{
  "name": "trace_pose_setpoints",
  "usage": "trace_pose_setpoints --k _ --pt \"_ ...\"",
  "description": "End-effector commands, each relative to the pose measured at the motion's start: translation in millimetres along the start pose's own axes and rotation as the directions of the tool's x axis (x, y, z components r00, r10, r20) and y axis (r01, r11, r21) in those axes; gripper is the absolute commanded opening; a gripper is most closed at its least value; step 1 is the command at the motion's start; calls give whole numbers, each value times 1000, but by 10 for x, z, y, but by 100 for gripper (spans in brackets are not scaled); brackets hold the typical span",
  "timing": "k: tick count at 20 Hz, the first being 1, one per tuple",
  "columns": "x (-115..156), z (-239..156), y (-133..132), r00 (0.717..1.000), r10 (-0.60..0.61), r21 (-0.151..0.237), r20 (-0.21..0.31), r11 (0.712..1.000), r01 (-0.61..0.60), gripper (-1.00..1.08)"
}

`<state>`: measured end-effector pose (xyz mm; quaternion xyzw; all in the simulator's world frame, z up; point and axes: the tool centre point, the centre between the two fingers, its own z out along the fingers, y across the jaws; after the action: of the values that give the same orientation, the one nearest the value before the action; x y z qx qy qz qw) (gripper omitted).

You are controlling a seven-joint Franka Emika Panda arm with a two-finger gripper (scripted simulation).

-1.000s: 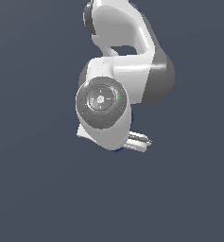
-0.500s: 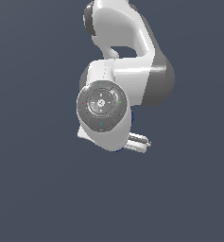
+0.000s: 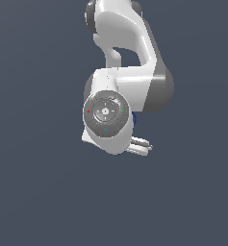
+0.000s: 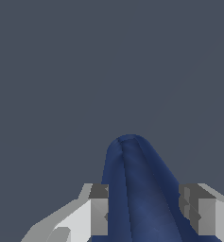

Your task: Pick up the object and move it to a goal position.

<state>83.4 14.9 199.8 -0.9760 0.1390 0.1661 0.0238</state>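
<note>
Dark blue smooth cup-like cylinder (image 4: 139,198), rounded at one end, sits squeezed between the blocky grey-and-white gripper (image 4: 146,215) fingers (image 4: 100,210)

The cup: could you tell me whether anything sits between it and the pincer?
Nothing visible does. In the wrist view the cup lies directly between the two fingers of the pincer, with no other object there.
</note>
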Motion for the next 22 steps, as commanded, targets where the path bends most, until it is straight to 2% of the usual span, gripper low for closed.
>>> trace_pose_setpoints --k 1,5,6,17,22 --pt "2 53 1 1000 0 0 0 1000 0 28" --pt "3 85 0 1000 0 0 0 1000 0 28" --pt "3 85 0 1000 0 0 0 1000 0 -100" --pt "4 79 2 1000 0 0 -1 1000 0 -100" --pt "36 -43 77 999 -12 8 -32 1000 13 -100"
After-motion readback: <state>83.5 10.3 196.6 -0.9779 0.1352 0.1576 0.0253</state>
